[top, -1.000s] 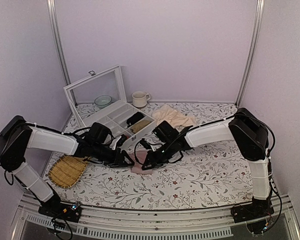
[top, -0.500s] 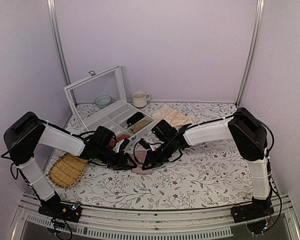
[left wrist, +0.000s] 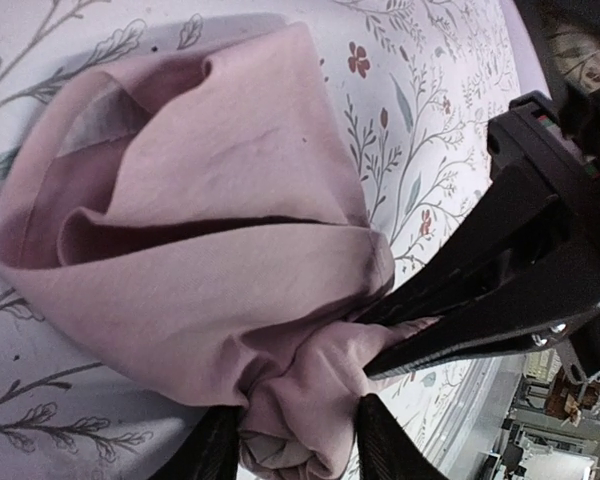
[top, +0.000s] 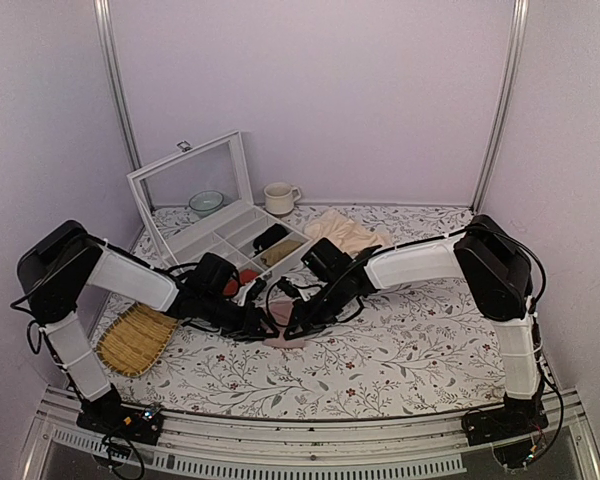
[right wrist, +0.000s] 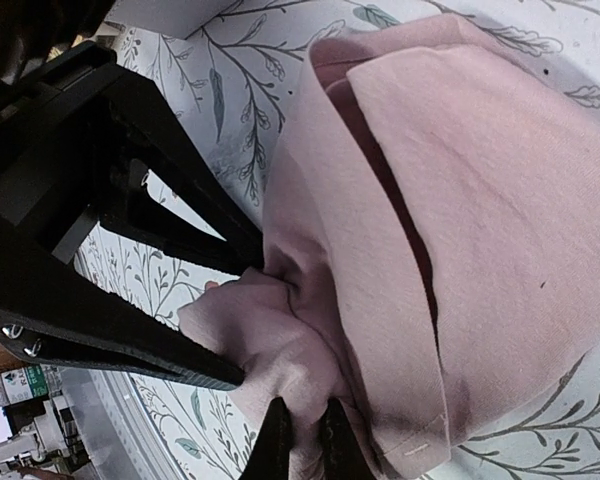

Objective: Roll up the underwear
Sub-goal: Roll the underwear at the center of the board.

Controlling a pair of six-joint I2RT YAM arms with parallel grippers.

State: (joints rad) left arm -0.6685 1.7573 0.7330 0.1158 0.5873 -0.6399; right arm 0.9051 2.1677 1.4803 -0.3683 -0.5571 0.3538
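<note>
Since a second ago, the left arm's elbow has been brought inward and the left gripper (left wrist: 300,445) carried closer to the right gripper (right wrist: 305,440). One piece of underwear (left wrist: 200,230) is seen: dusty pink, folded into a loose bundle with overlapping flaps and a twisted, bunched end. It is laid on the floral table cover (top: 410,350) between the two grippers, just in front of one open compartment box (top: 245,170). The bunched end is pinched by the right gripper's nearly closed fingers. It is flanked by the left fingers (left wrist: 212,452), but whether it is squeezed cannot be told. One mug (top: 278,197), one bowl (top: 206,201), one woven tray (top: 132,342) and one beige cloth (top: 345,232) are counted.
</note>
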